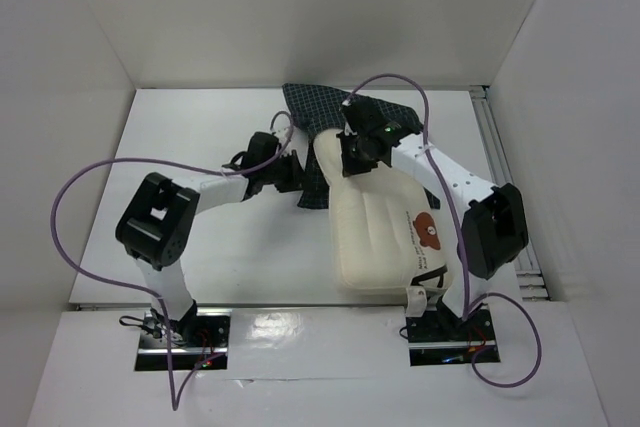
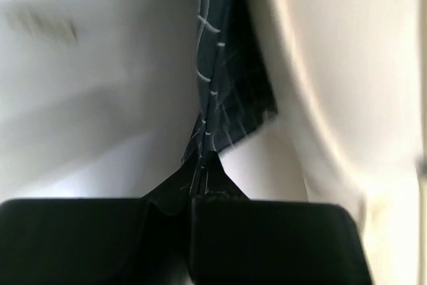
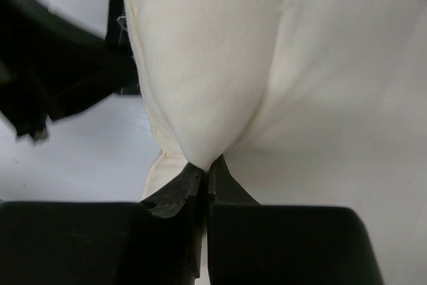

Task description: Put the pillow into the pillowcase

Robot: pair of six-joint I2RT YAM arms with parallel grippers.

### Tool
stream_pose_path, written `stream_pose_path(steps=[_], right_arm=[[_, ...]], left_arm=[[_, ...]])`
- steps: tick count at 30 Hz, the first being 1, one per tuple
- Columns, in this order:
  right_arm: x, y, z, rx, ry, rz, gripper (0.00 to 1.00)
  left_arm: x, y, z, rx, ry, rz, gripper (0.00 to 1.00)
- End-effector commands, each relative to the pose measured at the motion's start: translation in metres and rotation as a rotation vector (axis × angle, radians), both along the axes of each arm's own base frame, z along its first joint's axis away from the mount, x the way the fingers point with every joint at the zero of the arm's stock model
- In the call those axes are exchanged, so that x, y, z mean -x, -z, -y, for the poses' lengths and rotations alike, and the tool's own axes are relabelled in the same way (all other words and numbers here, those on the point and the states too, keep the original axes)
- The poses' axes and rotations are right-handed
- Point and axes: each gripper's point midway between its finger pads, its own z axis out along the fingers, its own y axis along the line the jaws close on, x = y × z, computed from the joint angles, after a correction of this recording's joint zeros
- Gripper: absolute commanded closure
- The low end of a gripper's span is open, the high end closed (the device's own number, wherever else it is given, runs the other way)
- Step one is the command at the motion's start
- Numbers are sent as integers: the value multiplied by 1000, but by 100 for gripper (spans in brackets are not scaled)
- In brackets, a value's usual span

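The cream pillow (image 1: 385,237) lies lengthwise right of centre, its red-marked label near the right arm. Its far end meets the dark checked pillowcase (image 1: 320,117), which is spread at the back of the table. My left gripper (image 1: 300,175) is at the pillowcase's near left edge. In the left wrist view the gripper (image 2: 203,165) is shut on a fold of the pillowcase (image 2: 223,78), with the pillow (image 2: 347,65) just to its right. My right gripper (image 1: 350,162) is over the pillow's far end. In the right wrist view the gripper (image 3: 207,168) is shut on a pinch of the pillow (image 3: 267,65).
White walls enclose the table on the left, back and right. A metal rail (image 1: 505,167) runs along the right side. Purple cables (image 1: 80,187) loop from both arms. The left arm's dark wrist (image 3: 53,78) sits close beside the pillow's end.
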Motion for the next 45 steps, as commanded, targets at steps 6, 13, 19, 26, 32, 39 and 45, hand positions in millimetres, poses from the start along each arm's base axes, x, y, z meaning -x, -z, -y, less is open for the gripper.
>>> stream_pose_path(steps=[6,13,19,26,32,39,45], right_arm=[[-58,-35,-6,-12,137,120,100],[-96,22,-13,8,168,69,100],[-152,-131,3,-90,270,345,100],[-140,-172,-20,-179,188,423,100],[-65,23,-80,-70,55,96,100],[19,74,-105,-77,-73,-19,100],[42,69,-117,-82,-126,-15,100]], left_arm=[[76,-86,28,289,111,129,100],[106,-83,34,262,162,110,100],[70,-166,37,276,206,264,100],[74,-188,30,305,216,303,100],[156,-75,4,266,175,56,100],[185,-78,-62,48,-28,48,89],[145,-129,-134,-197,-356,94,29]])
